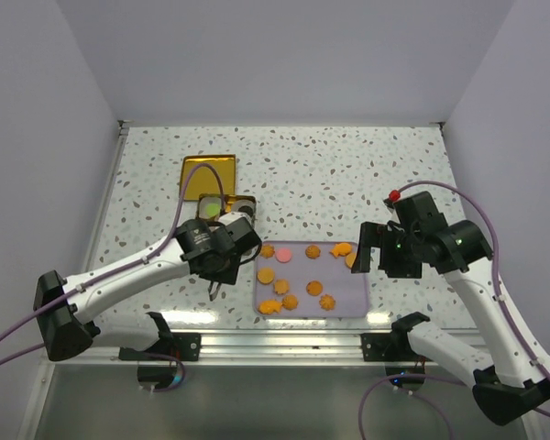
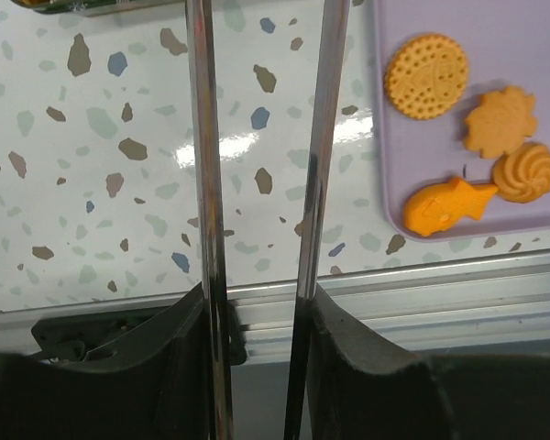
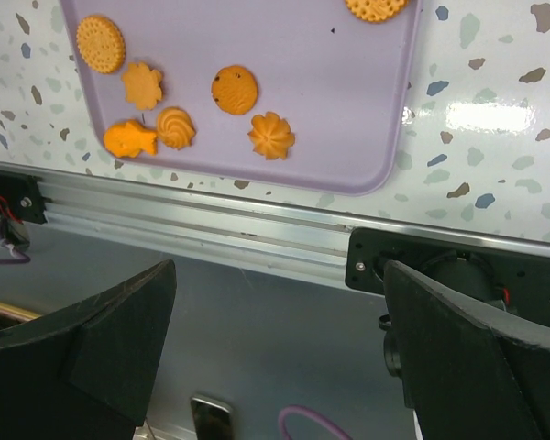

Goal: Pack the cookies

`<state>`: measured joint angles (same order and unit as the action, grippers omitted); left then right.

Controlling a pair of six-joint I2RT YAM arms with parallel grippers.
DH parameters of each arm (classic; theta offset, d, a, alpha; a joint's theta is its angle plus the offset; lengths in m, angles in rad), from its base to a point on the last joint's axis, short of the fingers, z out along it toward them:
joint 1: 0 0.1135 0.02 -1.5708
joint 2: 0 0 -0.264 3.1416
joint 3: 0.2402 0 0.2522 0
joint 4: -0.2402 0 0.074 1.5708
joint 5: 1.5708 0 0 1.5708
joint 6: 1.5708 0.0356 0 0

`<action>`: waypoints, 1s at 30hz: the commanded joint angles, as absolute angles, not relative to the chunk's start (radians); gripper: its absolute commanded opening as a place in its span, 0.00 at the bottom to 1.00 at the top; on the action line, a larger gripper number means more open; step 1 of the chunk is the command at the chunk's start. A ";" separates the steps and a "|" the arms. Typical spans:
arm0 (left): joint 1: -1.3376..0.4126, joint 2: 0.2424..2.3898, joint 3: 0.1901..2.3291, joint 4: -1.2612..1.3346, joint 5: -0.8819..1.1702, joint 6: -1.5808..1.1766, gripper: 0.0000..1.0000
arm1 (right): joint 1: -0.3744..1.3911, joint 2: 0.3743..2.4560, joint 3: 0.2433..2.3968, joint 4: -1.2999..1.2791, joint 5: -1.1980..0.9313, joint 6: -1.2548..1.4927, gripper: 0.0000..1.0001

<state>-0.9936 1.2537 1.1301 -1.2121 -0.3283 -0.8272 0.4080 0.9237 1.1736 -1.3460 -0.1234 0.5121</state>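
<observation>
**Clerk:** Entry one, left arm?

**Me:** My left gripper [image 2: 257,316] is clamped on tongs [image 2: 204,183], one steel blade along the inner face of each finger. The blades stand apart, with nothing between them where I can see. Their tips run off the top of my wrist view. Below them is bare desk [image 1: 348,174], just left of the tray [image 1: 348,291].

**Clerk:** Entry two, right arm?

**Me:** My right gripper [image 3: 280,293] has its fingers wide apart and holds nothing. It hangs over the desk, by the tray's far right corner.

**Clerk:** Entry three, stock?

**Me:** The cookies [image 1: 314,287] all lie flat on the lavender tray. Most are orange, with a pink one [image 1: 284,254] in the far row. In the near left corner:
- a dotted round [image 2: 426,75]
- a flower [image 2: 501,119]
- a swirl [image 2: 526,171]
- a fish [image 2: 449,203]

The last three are packed close together. A second swirl sits apart, nearer the middle.

**Clerk:** Sundries?

**Me:** A gold square piece [image 1: 208,176] lies far left on the desk; lid or tin, I cannot tell. A dark-rimmed box [image 1: 242,205] sits just past my left wrist, which hides part of it.
</observation>
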 commanded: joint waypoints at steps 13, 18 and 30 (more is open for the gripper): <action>-0.940 1.261 1.035 -1.103 -0.298 -0.804 0.42 | 0.414 0.942 1.174 -1.344 -0.137 0.499 0.99; -0.937 1.279 1.035 -1.097 -0.293 -0.798 0.44 | 0.411 0.946 1.175 -1.339 -0.137 0.495 0.99; -0.934 1.285 1.061 -1.126 -0.299 -0.799 0.52 | 0.413 0.954 1.177 -1.332 -0.140 0.491 0.99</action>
<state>-0.9424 1.2888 1.0290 -1.1320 -0.2874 -0.8066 0.4095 0.9516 1.1732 -1.3453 -0.1234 0.5106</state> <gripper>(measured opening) 0.519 0.986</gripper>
